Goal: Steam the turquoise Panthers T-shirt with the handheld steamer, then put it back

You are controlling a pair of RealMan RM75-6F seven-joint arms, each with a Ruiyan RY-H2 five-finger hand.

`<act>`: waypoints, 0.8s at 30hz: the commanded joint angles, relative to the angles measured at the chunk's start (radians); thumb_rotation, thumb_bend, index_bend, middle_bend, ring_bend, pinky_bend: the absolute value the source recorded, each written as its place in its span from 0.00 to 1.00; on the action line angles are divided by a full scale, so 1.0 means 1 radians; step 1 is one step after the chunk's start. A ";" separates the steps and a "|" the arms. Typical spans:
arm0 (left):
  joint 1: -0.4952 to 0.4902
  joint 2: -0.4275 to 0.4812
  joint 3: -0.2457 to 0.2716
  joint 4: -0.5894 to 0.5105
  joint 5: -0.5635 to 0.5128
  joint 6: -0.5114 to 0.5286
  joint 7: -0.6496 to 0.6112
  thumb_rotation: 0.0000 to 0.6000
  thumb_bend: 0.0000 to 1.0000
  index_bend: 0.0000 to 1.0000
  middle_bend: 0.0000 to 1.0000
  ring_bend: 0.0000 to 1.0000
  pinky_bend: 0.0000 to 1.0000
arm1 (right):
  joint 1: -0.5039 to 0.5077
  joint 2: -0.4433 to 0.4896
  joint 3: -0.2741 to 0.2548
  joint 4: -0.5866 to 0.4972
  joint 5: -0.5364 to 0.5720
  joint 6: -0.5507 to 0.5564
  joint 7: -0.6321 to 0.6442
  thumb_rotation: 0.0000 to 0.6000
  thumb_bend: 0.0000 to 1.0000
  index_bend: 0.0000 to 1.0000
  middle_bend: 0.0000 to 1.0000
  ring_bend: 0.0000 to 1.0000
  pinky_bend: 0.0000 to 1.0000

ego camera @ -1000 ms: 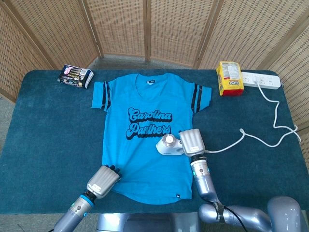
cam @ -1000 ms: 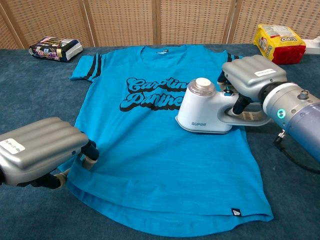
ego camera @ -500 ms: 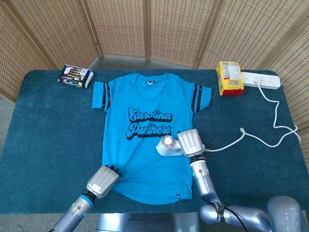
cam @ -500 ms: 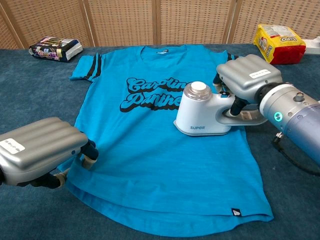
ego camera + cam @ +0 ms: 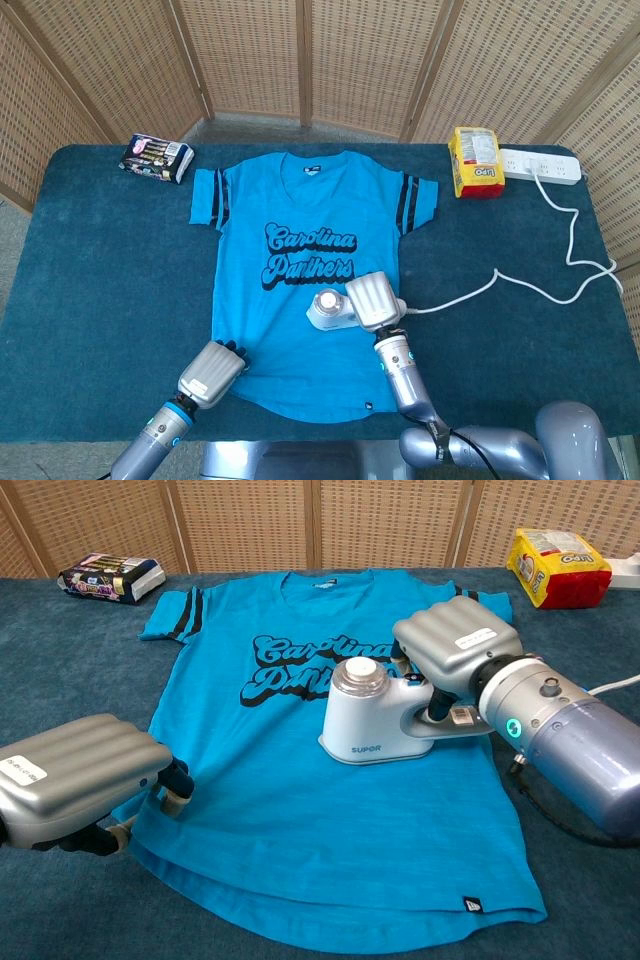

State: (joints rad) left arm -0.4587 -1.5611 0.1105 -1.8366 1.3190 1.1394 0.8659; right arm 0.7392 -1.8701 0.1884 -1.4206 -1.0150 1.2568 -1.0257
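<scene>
The turquoise Panthers T-shirt [image 5: 300,300] [image 5: 300,780] lies flat on the dark blue table, collar toward the far side. A white handheld steamer [image 5: 327,310] [image 5: 365,725] stands on the shirt just below the lettering, and my right hand [image 5: 370,301] [image 5: 452,652] grips its handle from the right. Its white cord [image 5: 520,283] runs right across the table. My left hand [image 5: 212,372] [image 5: 75,788] rests on the shirt's lower left hem with fingers curled, pressing the cloth.
A white power strip [image 5: 540,166] lies at the far right, beside a yellow snack bag [image 5: 474,162] [image 5: 557,566]. A dark packet [image 5: 156,156] [image 5: 110,576] sits at the far left. Wicker screens stand behind the table.
My right hand has slid the steamer leftward across the shirt, toward its middle. The left hand has stayed on the hem.
</scene>
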 commanded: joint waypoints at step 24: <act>0.000 0.000 0.004 -0.011 0.010 0.002 0.034 1.00 0.48 0.66 0.51 0.45 0.58 | -0.039 0.059 -0.013 0.022 -0.018 0.008 0.038 1.00 0.28 0.78 0.78 0.81 0.73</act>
State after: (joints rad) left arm -0.4580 -1.5614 0.1146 -1.8469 1.3292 1.1421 0.8990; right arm 0.6997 -1.8100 0.1764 -1.3987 -1.0317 1.2652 -0.9862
